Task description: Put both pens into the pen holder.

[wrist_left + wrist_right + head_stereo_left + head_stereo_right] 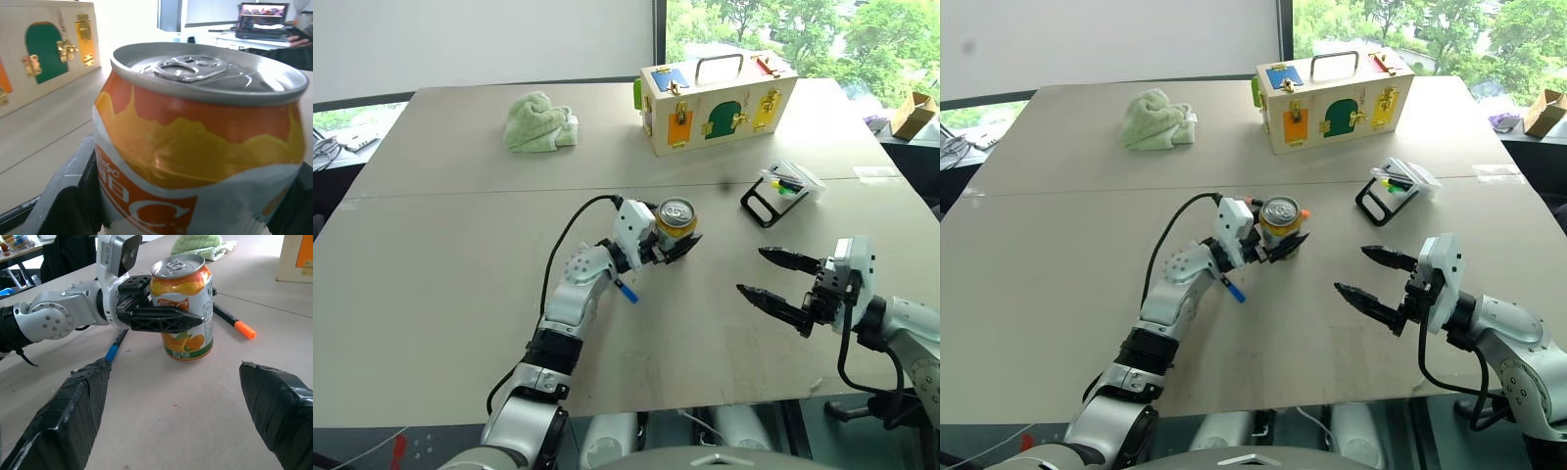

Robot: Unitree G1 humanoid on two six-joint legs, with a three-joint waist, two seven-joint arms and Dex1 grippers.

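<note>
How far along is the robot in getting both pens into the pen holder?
Nothing is done yet. Both pens lie on the table: the blue-tipped pen under the left arm, the orange-tipped pen behind the drink can. The left hand brackets that can; the right hand is open and empty. Both pens are left to reach the pen holder.

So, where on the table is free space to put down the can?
Free: the broad stretch left of the left gripper, below the green cloth; also between can and pen holder. Crowded: around the can, where both pens lie.
</note>
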